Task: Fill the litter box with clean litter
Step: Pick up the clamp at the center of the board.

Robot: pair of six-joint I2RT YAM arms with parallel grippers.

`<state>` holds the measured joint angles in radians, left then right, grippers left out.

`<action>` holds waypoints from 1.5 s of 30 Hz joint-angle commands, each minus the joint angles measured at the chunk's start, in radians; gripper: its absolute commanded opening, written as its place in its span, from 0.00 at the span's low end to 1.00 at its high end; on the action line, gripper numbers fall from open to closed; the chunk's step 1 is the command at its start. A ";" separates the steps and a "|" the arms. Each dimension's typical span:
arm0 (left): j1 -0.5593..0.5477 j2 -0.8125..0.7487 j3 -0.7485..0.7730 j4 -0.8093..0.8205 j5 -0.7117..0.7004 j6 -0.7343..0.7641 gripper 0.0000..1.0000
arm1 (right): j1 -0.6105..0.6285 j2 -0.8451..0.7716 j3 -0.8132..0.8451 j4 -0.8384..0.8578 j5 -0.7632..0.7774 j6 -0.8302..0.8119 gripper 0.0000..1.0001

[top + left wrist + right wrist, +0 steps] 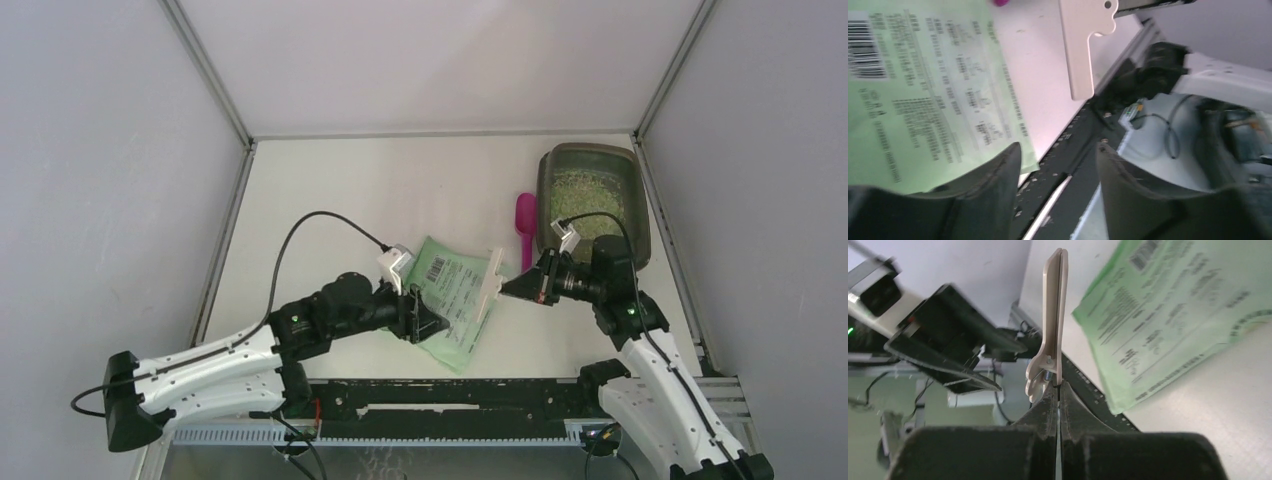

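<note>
My right pincer (1058, 395) was clamped tight on the pinch end of the beige bag clip (1053, 315), its long blade lying crosswise to my fingers. I judged that grip was chosen so the clip could be carried without swinging. In the overhead view it hung just right of centre, over the right edge of the green bag (455, 300).

My left pincer (1058, 155) stood partly open with nothing between its fingers, low in the frame at the bag's near corner. The bag lay flat on the table (340, 190), printed side up. That looked sensible to me: lying flat, it could spill nothing.

The litter box (645, 215) sat at upper right, tucked against the side wall and out of my arms' way. The clean litter (585, 195) covered its floor in a pale grainy bed. The magenta scoop (526, 225) lay just beside the box's left wall. The pour looked done; what I had left, I guessed, was the clip.
</note>
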<state>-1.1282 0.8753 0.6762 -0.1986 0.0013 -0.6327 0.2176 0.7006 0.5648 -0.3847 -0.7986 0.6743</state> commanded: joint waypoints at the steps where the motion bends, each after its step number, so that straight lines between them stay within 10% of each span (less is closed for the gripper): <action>1: 0.038 -0.058 -0.081 0.265 0.264 -0.050 0.68 | 0.018 -0.066 0.035 0.133 -0.217 0.055 0.00; 6: 0.049 -0.056 -0.162 0.502 0.378 -0.147 0.99 | 0.082 -0.106 0.035 0.233 -0.252 0.150 0.00; 16: 0.055 -0.061 -0.219 0.755 0.455 -0.246 0.97 | 0.318 -0.062 0.035 0.325 -0.147 0.188 0.00; 24: 0.074 -0.083 -0.223 0.785 0.474 -0.272 0.61 | 0.396 -0.057 0.027 0.357 -0.090 0.196 0.00; 34: 0.074 -0.033 -0.236 0.857 0.487 -0.310 0.46 | 0.432 -0.040 0.027 0.411 -0.052 0.208 0.00; 43: 0.085 -0.006 -0.243 0.892 0.507 -0.340 0.12 | 0.445 -0.039 0.027 0.413 -0.030 0.206 0.00; 45: 0.100 -0.021 -0.260 0.904 0.511 -0.359 0.11 | 0.442 -0.049 0.027 0.401 -0.032 0.198 0.21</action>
<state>-1.0451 0.8738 0.4507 0.5968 0.4728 -0.9623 0.6563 0.6621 0.5648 -0.0025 -0.8799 0.8795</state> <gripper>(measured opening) 0.158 0.039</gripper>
